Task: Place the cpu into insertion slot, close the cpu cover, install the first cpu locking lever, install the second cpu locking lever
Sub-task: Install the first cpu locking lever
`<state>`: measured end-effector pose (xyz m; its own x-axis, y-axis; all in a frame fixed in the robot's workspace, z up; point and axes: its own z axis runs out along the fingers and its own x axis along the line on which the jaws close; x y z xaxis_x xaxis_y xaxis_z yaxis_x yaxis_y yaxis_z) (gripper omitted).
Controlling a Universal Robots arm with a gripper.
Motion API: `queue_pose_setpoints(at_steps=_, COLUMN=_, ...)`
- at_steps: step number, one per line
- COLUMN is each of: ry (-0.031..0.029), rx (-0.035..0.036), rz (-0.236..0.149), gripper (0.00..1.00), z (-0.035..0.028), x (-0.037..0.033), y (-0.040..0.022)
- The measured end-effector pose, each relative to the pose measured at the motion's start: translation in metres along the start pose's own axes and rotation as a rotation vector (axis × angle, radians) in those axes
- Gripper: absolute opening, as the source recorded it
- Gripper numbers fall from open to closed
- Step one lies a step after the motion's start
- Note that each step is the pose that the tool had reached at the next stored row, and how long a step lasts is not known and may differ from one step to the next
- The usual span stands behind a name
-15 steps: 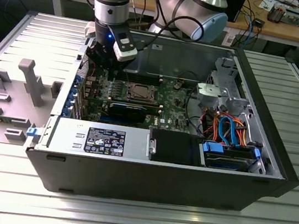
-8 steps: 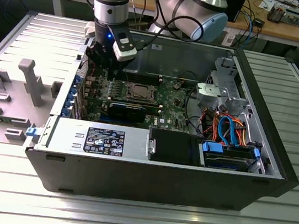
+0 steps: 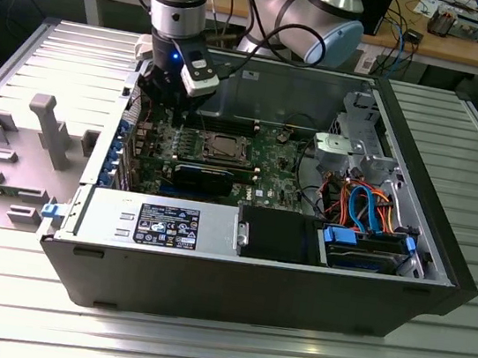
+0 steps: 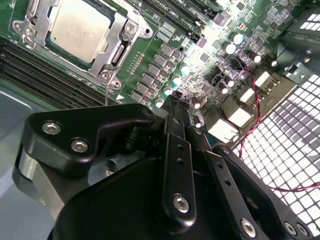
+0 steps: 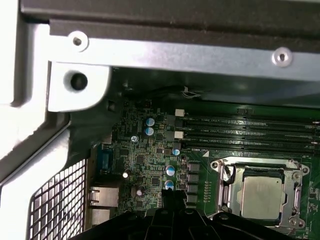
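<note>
Jaws are sitting pinched together and empty just above the board, beside the socket, where the cpu is already lying under its closed cover, levers seemingly down.

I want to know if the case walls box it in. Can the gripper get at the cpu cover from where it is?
Probably yes. The gripper hangs inside the open case, beside the cpu cover, which lies closed over the cpu. Nothing stands between them, only low board parts.
</note>
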<state>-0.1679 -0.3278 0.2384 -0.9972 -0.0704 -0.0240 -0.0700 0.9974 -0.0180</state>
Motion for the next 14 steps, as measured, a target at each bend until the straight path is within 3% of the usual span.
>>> queue_pose_setpoints(at_steps=6, ry=0.0002, rx=-0.0003, rz=0.001, gripper=0.11, z=0.0, x=-0.0005, y=0.0037)
queue_pose_setpoints(at_steps=14, ry=0.0002, rx=-0.0047, rz=0.014, gripper=0.11, z=0.003, x=-0.0071, y=-0.0025)
